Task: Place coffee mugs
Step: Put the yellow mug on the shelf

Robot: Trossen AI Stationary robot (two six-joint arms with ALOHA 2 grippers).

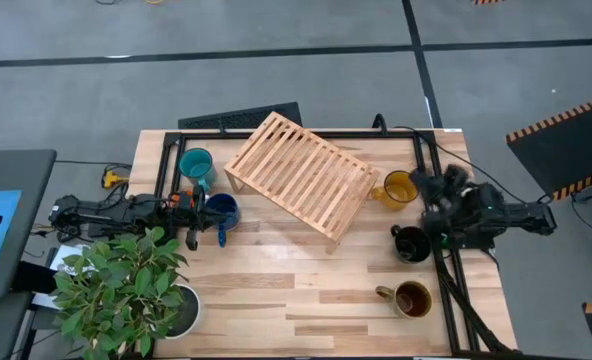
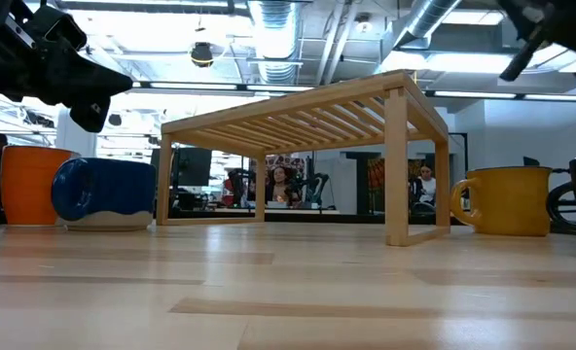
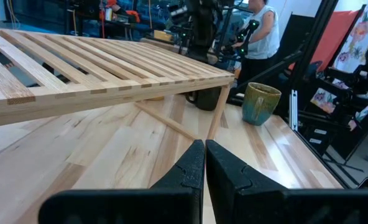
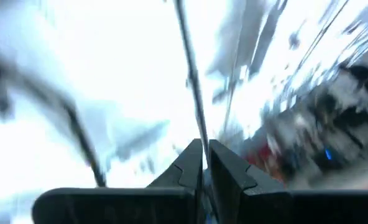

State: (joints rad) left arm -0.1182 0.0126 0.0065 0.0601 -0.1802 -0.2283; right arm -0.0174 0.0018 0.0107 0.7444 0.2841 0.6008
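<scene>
The teal mug [image 1: 196, 165] and the dark blue mug [image 1: 221, 212] stand on their bases at the table's left. The orange mug [image 2: 35, 185] stands beside the blue one [image 2: 103, 192] and is mostly hidden under the left arm in the high view. On the right stand the yellow mug [image 1: 399, 188], the black mug [image 1: 411, 243] and the brown-olive mug [image 1: 411, 298]. My left gripper [image 1: 194, 225] [image 3: 204, 155] is shut, raised above the blue and orange mugs and pointing toward the table's right. My right gripper [image 1: 444, 190] [image 4: 204, 155] is shut, raised near the yellow mug and tipped up toward the ceiling.
A slatted wooden rack [image 1: 301, 175] stands at an angle in the table's middle on its legs. A leafy plant in a white pot [image 1: 126, 290] fills the near left corner. Bare wood lies between the rack and the near edge. People sit in the room beyond the table.
</scene>
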